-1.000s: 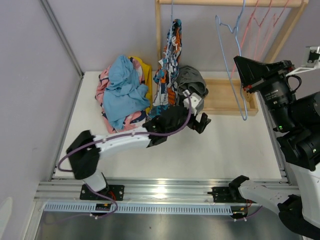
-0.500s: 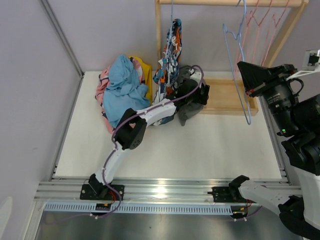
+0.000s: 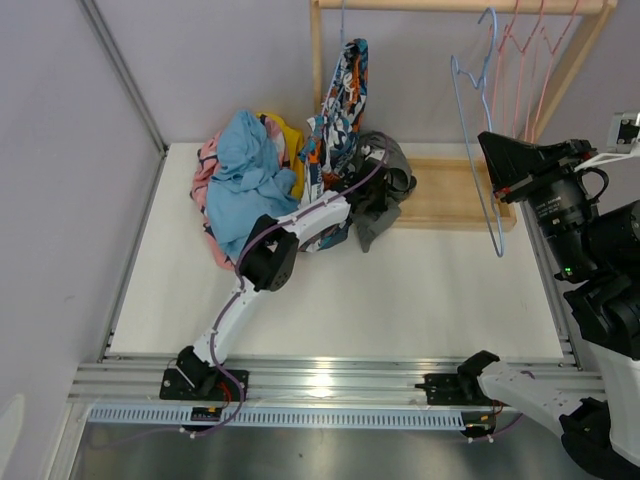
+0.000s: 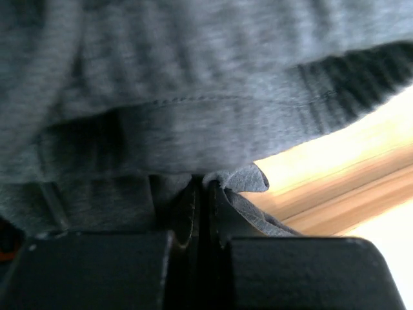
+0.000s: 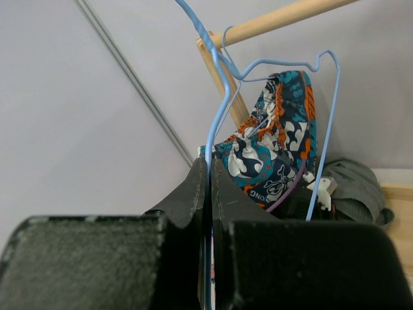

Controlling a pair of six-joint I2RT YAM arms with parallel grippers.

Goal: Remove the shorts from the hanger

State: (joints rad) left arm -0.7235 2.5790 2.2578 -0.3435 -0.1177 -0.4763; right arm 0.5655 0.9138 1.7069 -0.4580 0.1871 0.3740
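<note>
The grey shorts (image 3: 383,160) lie bunched on the wooden rack base (image 3: 450,195); in the left wrist view grey shorts (image 4: 193,97) fill the frame. My left gripper (image 3: 392,186) is shut on a fold of them (image 4: 205,184). The blue-orange-white print shorts (image 3: 340,95) hang on a blue hanger (image 5: 321,129) from the rail (image 5: 284,16). My right gripper (image 3: 488,148) is shut on the wire of an empty blue hanger (image 3: 480,120), pinched between its jaws (image 5: 208,165). Light blue shorts (image 3: 240,170), yellow shorts (image 3: 291,140) and pink printed shorts (image 3: 208,160) lie piled at the back left.
Red hangers (image 3: 530,45) hang on the rail at the right. The rack's wooden upright (image 3: 317,60) stands beside the print shorts. A metal frame post (image 3: 125,75) borders the table on the left. The left arm's elbow (image 3: 268,265) sits over the table.
My left arm swung from mid-table back to the grey shorts, and its open jaws closed on the fabric. The right gripper shifted its empty hanger slightly right.
</note>
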